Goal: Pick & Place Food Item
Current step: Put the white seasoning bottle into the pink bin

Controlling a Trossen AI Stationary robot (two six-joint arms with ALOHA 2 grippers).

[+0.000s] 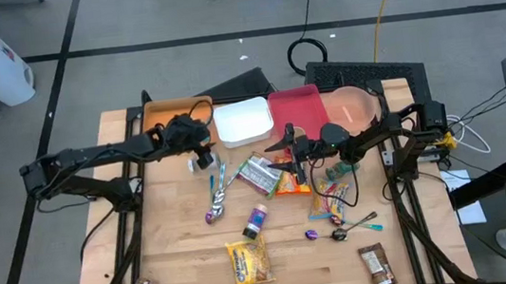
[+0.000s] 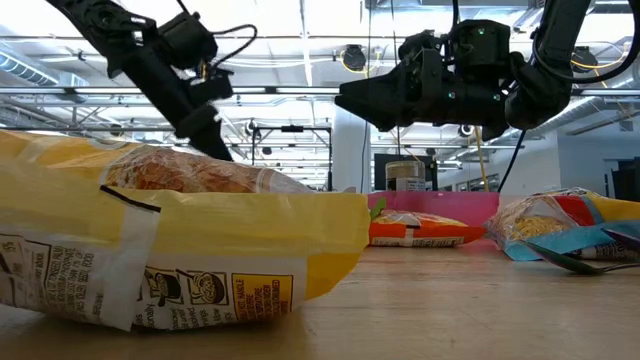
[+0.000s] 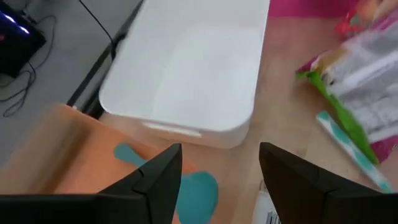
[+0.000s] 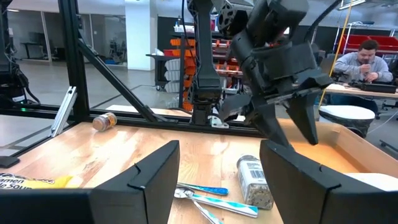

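Now the left gripper (image 1: 209, 158) hovers open-jawed beside the orange tray (image 1: 162, 111).

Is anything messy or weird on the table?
Yes. The snack packets, spoons and yellow noodle packet lie scattered every which way on the wooden table, while the white bin looks empty. Nothing looks spilled or broken.
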